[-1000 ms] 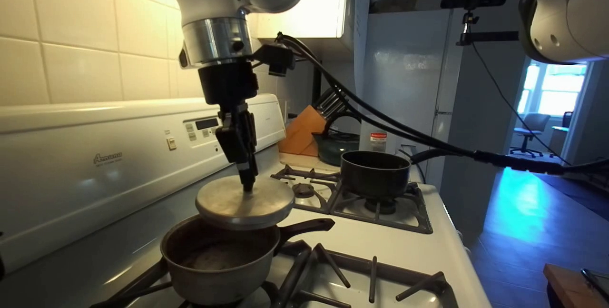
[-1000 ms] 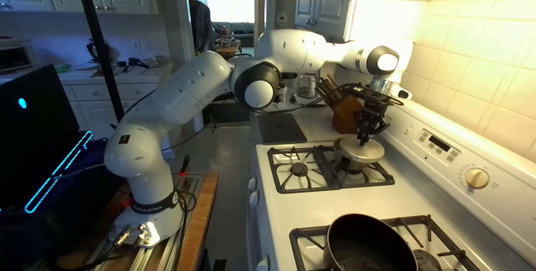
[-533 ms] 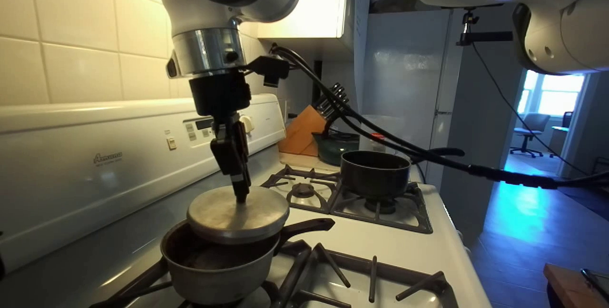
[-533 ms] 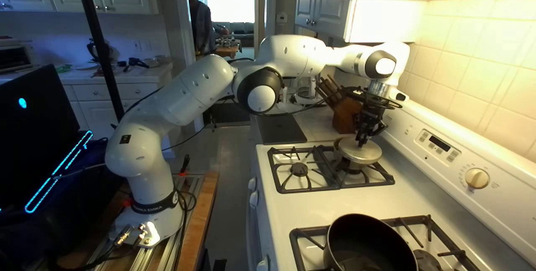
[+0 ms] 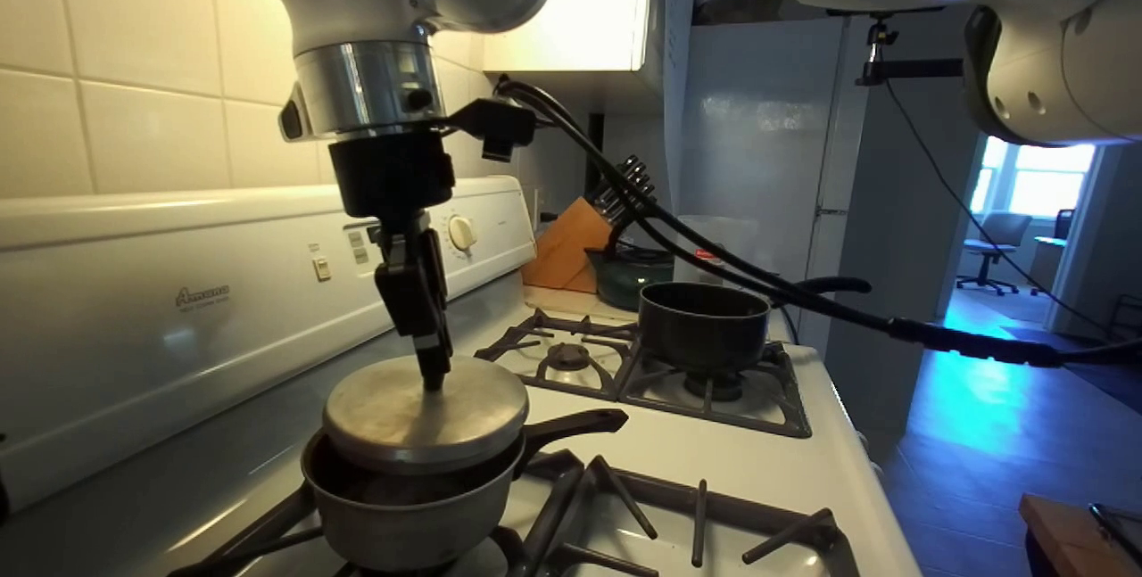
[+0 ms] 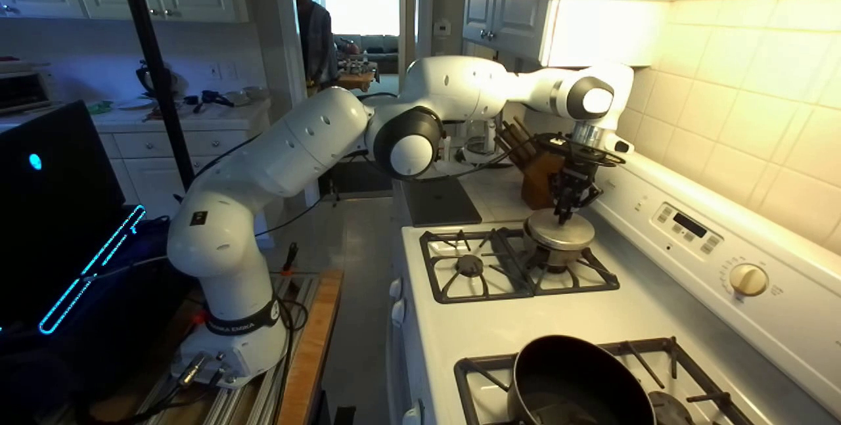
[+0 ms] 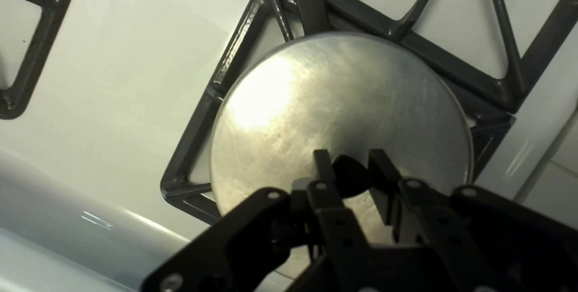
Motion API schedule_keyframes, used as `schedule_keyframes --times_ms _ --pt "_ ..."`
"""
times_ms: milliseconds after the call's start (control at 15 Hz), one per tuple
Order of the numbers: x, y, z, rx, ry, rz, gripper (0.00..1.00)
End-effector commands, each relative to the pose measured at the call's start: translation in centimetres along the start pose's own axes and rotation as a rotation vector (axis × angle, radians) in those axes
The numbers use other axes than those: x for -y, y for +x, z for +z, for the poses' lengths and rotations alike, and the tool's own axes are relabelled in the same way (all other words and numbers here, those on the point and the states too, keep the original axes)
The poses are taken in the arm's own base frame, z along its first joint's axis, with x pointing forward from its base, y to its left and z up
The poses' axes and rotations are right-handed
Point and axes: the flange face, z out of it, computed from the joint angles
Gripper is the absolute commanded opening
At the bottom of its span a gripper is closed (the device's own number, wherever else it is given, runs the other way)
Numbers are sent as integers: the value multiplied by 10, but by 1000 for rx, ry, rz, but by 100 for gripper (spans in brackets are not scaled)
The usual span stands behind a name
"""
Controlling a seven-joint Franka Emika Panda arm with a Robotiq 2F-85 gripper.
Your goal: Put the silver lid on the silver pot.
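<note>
Gripping a round silver metal lid (image 5: 428, 421), I'm hovering my black pincer (image 7: 350, 164) with a round grey metal saucepan (image 5: 410, 523) below.

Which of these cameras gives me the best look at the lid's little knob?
The wrist view: it looks down on the knob, dark against the pale lid and held in the pincer. Both exterior views show the lid at a slant, but there the knob is hard to tell from the dark fingertips.
</note>
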Motion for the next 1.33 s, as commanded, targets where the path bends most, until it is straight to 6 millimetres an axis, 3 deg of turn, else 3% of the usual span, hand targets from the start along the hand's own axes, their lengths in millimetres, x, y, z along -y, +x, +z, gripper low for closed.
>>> schedule_keyframes --times_ms 0,1267 --pt "1 6 1 -7 -20 -34 6" --pt "13 14 7 -8 -24 -92 6"
